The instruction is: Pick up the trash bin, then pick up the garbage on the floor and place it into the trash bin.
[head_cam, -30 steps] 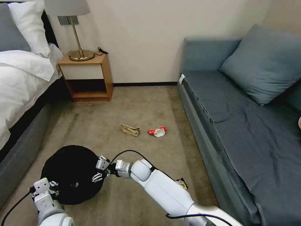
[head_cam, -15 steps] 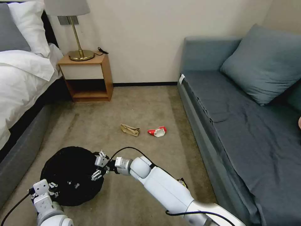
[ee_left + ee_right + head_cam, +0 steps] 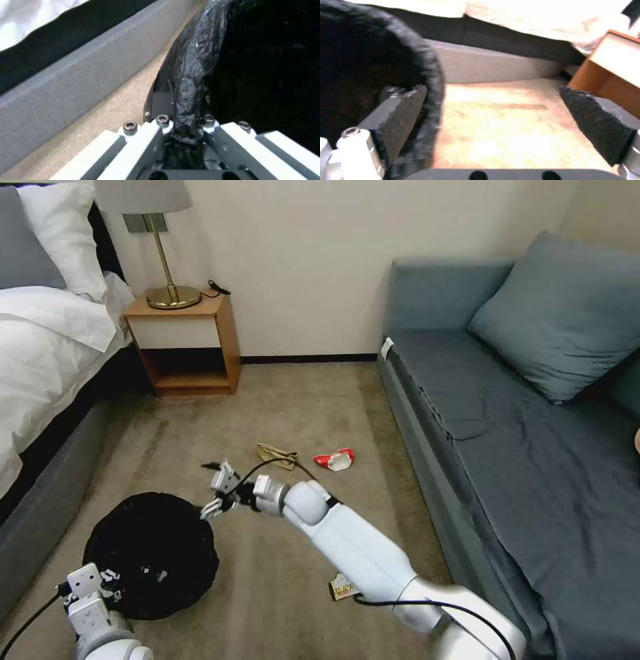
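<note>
The trash bin, lined with a crinkled black bag, stands low at my left. My left gripper is shut on its near rim; the left wrist view shows the fingers clamped on the folded bag. My right gripper hangs open just past the bin's far right rim, its pads wide apart beside the rim with nothing between them. On the carpet lie a crumpled brown paper bag, a red-and-white wrapper and a black-and-yellow wrapper beside my right arm.
A bed with a grey base runs along the left. A wooden nightstand with a lamp stands against the far wall. A blue-grey sofa fills the right side. Open carpet lies between them.
My right gripper has lifted out from over the bin and moved away toward the brown bag. The bin and left gripper have shifted slightly nearer to me.
</note>
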`<state>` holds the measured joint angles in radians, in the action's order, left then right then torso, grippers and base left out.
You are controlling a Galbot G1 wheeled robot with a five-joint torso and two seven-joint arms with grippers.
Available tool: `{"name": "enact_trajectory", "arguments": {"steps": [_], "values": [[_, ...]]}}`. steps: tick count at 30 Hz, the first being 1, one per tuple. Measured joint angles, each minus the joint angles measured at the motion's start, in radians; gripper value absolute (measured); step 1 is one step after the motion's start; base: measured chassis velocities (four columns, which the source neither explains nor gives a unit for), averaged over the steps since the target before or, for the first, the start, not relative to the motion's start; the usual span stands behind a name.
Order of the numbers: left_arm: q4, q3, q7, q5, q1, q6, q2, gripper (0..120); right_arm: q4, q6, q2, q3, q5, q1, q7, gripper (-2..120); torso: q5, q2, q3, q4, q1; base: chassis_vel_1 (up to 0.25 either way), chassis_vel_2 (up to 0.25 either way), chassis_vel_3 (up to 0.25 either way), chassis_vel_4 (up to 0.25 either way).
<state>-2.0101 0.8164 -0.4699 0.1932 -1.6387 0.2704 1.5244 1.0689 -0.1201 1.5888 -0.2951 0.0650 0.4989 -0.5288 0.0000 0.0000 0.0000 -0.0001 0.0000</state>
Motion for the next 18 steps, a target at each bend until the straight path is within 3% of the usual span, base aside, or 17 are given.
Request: {"name": "enact_trajectory", "arguments": {"steps": [10, 18], "values": [[0.004, 0.002, -0.001, 0.003, -0.001, 0.000, 0.000, 1, -0.060, -0.004, -0.019, 0.103, 0.018, -0.052, 0.018, 100, 0.0000, 0.000, 0.000, 0.0000, 0.000, 0.000, 0.000, 0.000, 0.000], [0.001, 0.025, -0.003, 0.011, -0.017, -0.003, -0.010, 1, -0.136, -0.025, -0.121, 0.175, 0.024, -0.065, 0.028, 100, 0.0002, 0.000, 0.000, -0.0001, 0.000, 0.000, 0.000, 0.000, 0.000]]}}
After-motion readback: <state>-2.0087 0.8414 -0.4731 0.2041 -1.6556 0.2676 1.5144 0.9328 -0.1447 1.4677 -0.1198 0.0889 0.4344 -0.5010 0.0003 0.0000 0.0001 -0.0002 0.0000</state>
